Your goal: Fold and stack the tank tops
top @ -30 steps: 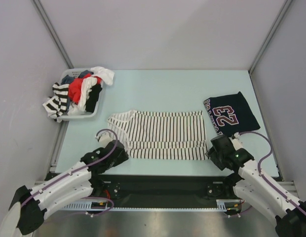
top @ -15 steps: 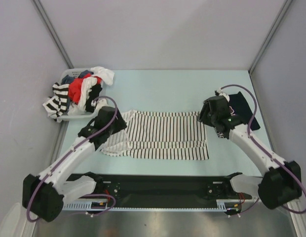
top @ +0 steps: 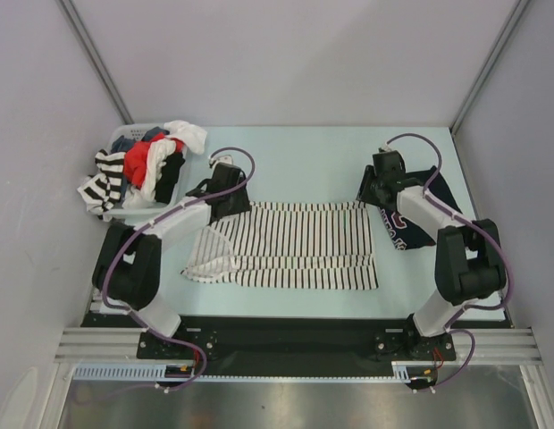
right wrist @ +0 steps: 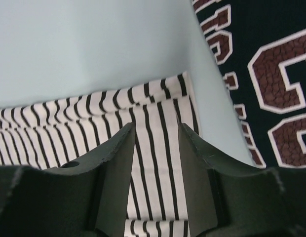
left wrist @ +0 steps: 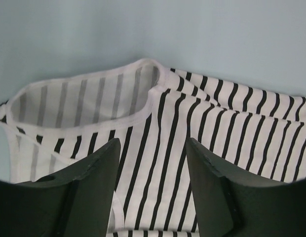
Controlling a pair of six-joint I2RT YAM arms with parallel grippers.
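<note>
The white striped tank top (top: 295, 246) lies flat in the middle of the table, straps to the left. My left gripper (top: 229, 206) hovers at its far left corner, by the neckline. In the left wrist view that gripper (left wrist: 153, 145) is open, with striped cloth (left wrist: 158, 118) showing in the gap. My right gripper (top: 369, 194) is over the top's far right corner. In the right wrist view it (right wrist: 157, 129) is open above the hem (right wrist: 163, 103). The folded navy jersey (top: 427, 214) with its "23" (right wrist: 281, 74) lies at the right, partly under the right arm.
A white basket (top: 156, 207) heaped with mixed clothes (top: 145, 165) stands at the far left. Grey walls close in the table's back and sides. The black rail carrying the arm bases (top: 295, 335) runs along the near edge.
Both arms have swung from the striped top's near edge out to its far corners. The right jaws have narrowed somewhat. The striped top has stayed flat.
</note>
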